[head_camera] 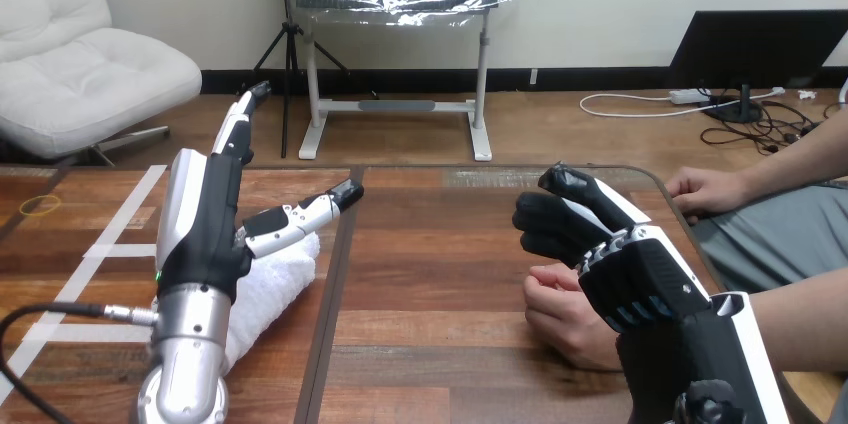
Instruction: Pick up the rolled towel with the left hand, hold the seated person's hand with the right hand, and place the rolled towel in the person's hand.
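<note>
A white, nubby rolled towel (282, 276) is seen lying on the wooden bench (440, 244) at its left side, partly covered by the left hand (205, 219). That hand is held open above it, fingers stretched straight away and the thumb pointed out over the roll. At the right, the right hand (640, 269) is raised with its fingers curled on nothing, just beside the person's hand (562, 316), which is rested loosely closed on the bench.

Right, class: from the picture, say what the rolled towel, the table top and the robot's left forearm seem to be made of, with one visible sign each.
Rolled towel: white terry cloth, probably cotton; nubbly, matte pile.
Table: wood or wood veneer, glossy; plank grain and reflections.
Left forearm: likely brushed metal; silver sheen.
</note>
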